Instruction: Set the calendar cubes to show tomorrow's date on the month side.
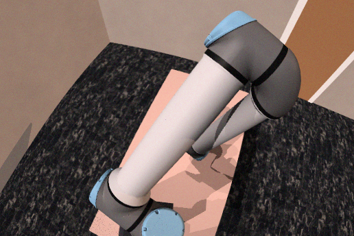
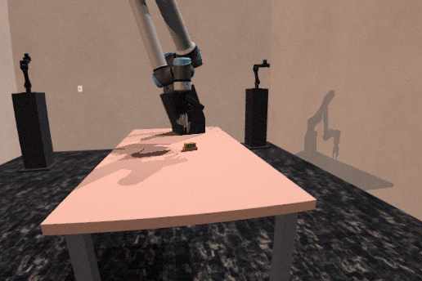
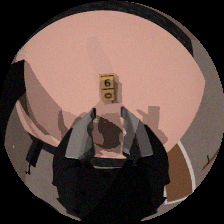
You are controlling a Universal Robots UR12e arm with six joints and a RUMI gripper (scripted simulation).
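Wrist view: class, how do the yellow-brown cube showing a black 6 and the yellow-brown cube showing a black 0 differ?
The 6 cube is farther from the black-and-grey gripper; the 0 cube is nearer. In this view, the 6 looks upright, while the 0 looks turned sideways. Both share colouring and dark digits.
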